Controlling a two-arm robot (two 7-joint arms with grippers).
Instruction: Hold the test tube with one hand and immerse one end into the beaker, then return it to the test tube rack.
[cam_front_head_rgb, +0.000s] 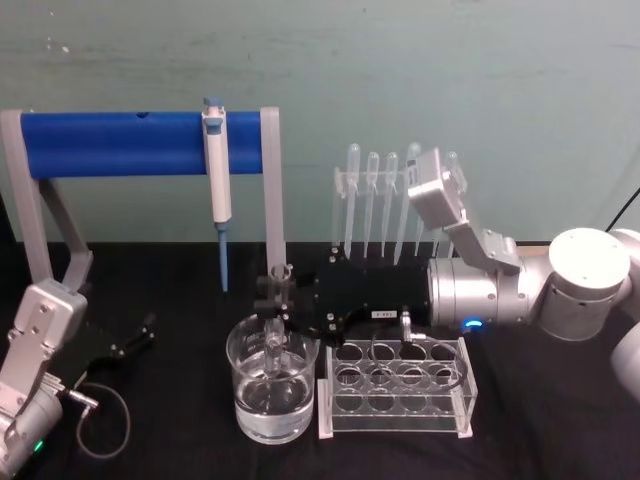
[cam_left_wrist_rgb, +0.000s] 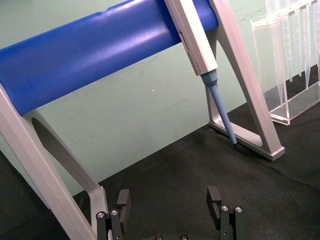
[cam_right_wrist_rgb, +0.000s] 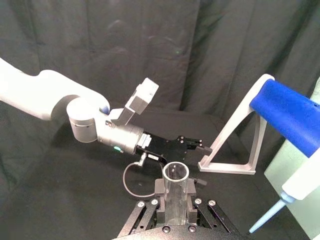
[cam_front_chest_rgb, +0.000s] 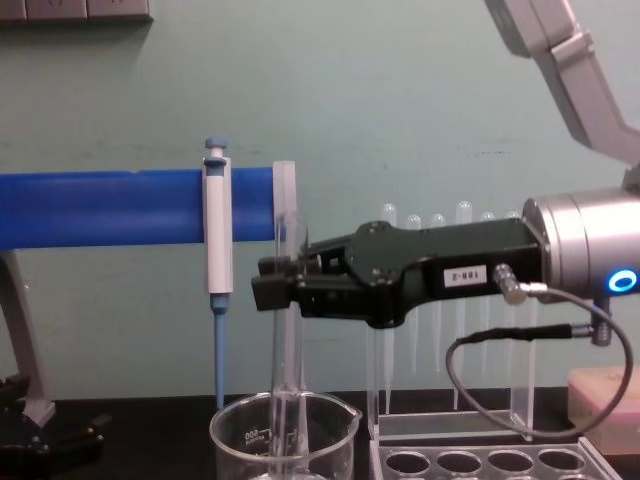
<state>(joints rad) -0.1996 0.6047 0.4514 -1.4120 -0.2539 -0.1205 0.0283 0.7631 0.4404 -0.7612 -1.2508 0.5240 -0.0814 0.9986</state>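
The right end effector (cam_front_chest_rgb: 275, 285) is clamped on the test tube (cam_front_chest_rgb: 287, 340), holding it upright with its lower end inside the beaker (cam_front_head_rgb: 250, 400), just left of the clear rack (cam_front_head_rgb: 465, 400). The left end effector (cam_left_wrist_rgb: 167, 197) rests at the desk's left side, jaws apart. Black cloth covers the desk (cam_front_head_rgb: 170, 290). A blue bar stand (cam_front_head_rgb: 120, 143) with a hanging pipettor (cam_front_head_rgb: 217, 170) backs onto a pale green wall (cam_front_head_rgb: 400, 60).

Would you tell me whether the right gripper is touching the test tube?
Touching. The right wrist view shows the test tube upright in the right gripper, both jaws pressed against its glass.
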